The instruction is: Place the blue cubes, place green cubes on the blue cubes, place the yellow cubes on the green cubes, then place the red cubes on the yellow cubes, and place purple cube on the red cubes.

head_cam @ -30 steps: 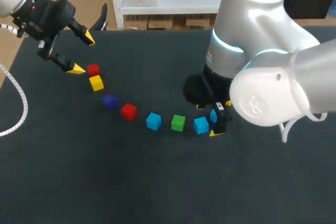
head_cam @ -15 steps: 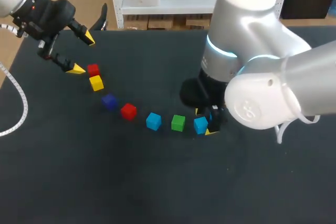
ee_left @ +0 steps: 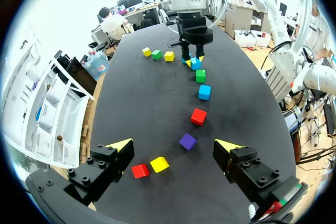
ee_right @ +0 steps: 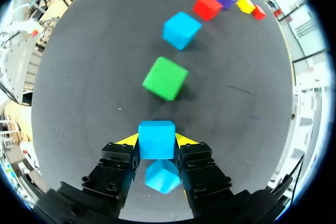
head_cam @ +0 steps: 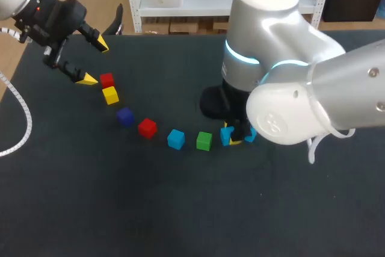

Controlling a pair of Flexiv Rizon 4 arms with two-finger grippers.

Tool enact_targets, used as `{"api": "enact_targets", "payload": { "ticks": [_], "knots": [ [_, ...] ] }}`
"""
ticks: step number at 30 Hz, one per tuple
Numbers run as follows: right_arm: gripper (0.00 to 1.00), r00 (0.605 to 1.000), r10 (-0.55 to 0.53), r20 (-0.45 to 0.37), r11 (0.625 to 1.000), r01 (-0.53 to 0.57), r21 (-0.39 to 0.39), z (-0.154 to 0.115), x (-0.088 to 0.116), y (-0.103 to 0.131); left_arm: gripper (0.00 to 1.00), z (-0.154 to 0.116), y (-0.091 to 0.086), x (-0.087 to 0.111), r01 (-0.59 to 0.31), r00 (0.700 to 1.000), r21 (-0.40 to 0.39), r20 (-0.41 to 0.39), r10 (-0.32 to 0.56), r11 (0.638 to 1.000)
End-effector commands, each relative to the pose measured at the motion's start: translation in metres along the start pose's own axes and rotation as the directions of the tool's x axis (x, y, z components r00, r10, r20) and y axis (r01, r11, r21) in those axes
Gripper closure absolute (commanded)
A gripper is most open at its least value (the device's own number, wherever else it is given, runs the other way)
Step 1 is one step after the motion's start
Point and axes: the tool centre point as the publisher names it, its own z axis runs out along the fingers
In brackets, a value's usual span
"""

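Blue cube (ee_right: pixel 156 139) sits gripped in the downward-pointing right end effector (ee_right: pixel 156 141).

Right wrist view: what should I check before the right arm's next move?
1. Grip: right tool shut on the held blue cube: ok.
2. Held blue cube sits square between the yellow tips: ok.
3. Does the second blue cube under the tool touch the held one: cannot tell.
4. The green cube lies ahead, apart from the tool: ok.
5. The left tool open, far from the right arm: ok.
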Motion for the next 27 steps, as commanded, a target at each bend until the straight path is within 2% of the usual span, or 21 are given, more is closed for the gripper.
{"api": "enact_targets", "payload": {
  "ticks": [1, 8, 12, 15, 27],
  "knots": [
    [1.00, 0.999, 0.028, 0.017, 1.000, -0.028, 0.000, -0.016, 0.004, -0.005, 0.00, 0.000, -0.001, 0.001, -0.003, 1.000, -0.002, 0.002, 0.003, 1.000],
    [1.00, 0.990, 0.141, 0.003, 0.989, -0.141, -0.034, -0.021, 0.011, -0.029, 0.00, 0.000, -0.001, 0.001, -0.003, 1.000, -0.002, 0.002, 0.003, 1.000],
    [1.00, 0.978, 0.210, -0.024, 0.978, -0.210, -0.014, -0.020, 0.010, -0.045, 0.00, 0.000, -0.001, 0.001, -0.003, 1.000, -0.002, 0.002, 0.003, 1.000],
    [1.00, 0.967, 0.256, -0.013, 0.967, -0.256, 0.004, -0.019, 0.005, -0.055, 0.00, 0.000, -0.001, 0.001, -0.003, 1.000, -0.002, 0.002, 0.003, 1.000],
    [1.00, 0.971, 0.239, 0.019, 0.971, -0.239, -0.005, -0.005, -0.021, -0.064, 0.00, 0.000, -0.001, 0.001, -0.003, 1.000, -0.002, 0.002, 0.003, 1.000]
  ]
}}
